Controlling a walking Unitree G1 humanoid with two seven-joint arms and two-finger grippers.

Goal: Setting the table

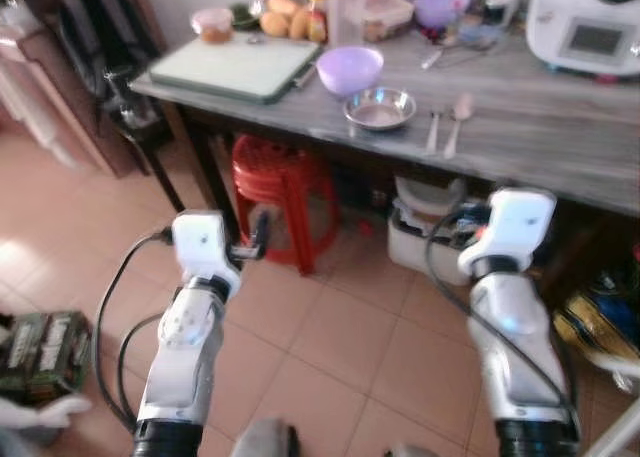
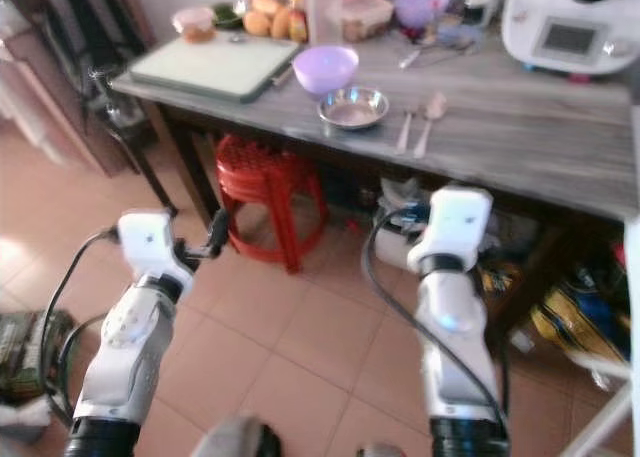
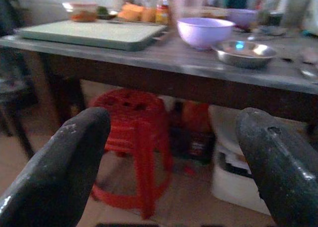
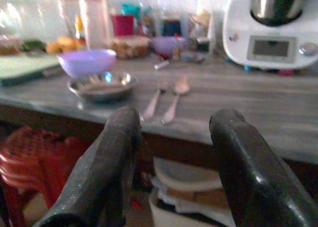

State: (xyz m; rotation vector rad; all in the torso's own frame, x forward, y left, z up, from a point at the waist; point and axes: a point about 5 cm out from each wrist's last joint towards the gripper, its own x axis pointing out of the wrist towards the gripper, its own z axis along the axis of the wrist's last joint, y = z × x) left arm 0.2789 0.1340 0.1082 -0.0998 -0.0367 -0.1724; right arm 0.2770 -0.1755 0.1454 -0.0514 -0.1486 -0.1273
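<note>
The lavender bowl sits on the grey wooden table, well ahead of both grippers and touched by neither. Just in front of the bowl, toward the table's near edge, lies a shallow steel dish; to the right of the dish a fork and a spoon lie side by side, handles pointing at the near edge. Left of the bowl is a pale green cutting board, and behind the board stand a lidded container and some orange fruit. A second purple bowl stands farther back, and a white kitchen machine occupies the far right of the table.

Under the table, below the bowl, stands a red plastic stool, with a white bin beside it — all on a floor of reddish tiles.

The left gripper is held low before the table's edge, its fingers spread wide with nothing between them, the stool framed in the gap. The right gripper points at the tabletop, fingers parted and empty — the fork and spoon lie beyond them. Both silver arms reach forward, bent at the elbow, the grippers a little above table height.
</note>
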